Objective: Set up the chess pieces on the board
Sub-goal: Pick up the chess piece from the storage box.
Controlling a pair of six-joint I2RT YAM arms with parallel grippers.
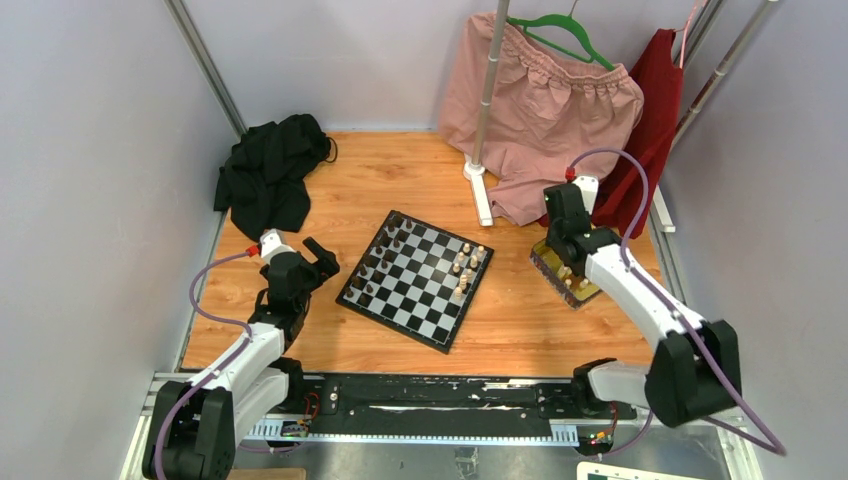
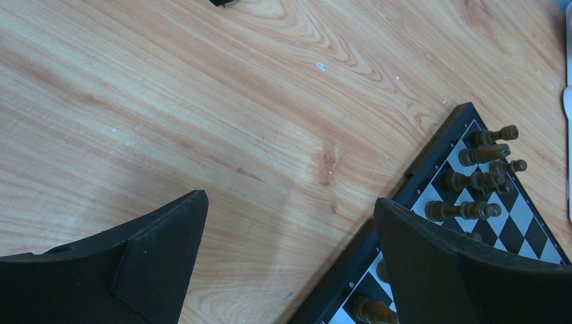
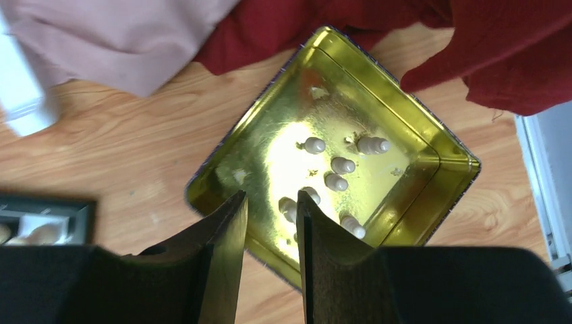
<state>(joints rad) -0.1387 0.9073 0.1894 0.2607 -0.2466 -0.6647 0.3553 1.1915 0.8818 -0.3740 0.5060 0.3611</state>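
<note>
Right gripper [image 3: 271, 199], jaws narrowly parted & empty, hovered over gold tray [image 3: 418, 135]; pale chess pieces [image 3: 342, 165] lay in it just beneath, w/ board [image 1: 425, 300] to the left. Left gripper [image 2: 290, 202], wide open, sat at board's left edge.

No text, label or number is legible.

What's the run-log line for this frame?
left claw: open, empty, beside board | right claw: narrowly open, above tray | cream pieces: tray and board | dark pieces: on board
</note>
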